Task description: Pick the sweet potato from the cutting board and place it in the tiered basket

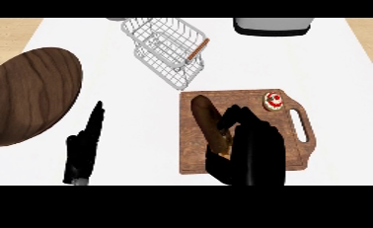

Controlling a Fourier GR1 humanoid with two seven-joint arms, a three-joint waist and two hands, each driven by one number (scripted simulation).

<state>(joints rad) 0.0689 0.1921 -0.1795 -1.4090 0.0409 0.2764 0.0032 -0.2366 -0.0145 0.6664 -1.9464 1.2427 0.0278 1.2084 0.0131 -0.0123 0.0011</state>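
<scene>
A long brown sweet potato (205,115) lies on the wooden cutting board (291,150), its far end pointing up and left. My right hand (251,148) sits over its near end, fingers and thumb curled round it, and hides that part. The white wire tiered basket (166,49) stands at the back of the counter, above the board, with a wooden handle on its right side. My left hand (84,145) rests open at the lower left, fingers straight and pointing away.
A small round cupcake with red and white topping (274,100) sits at the board's far right corner. A large dark wooden round board (33,94) fills the left edge. A grey appliance (273,24) stands at the back right.
</scene>
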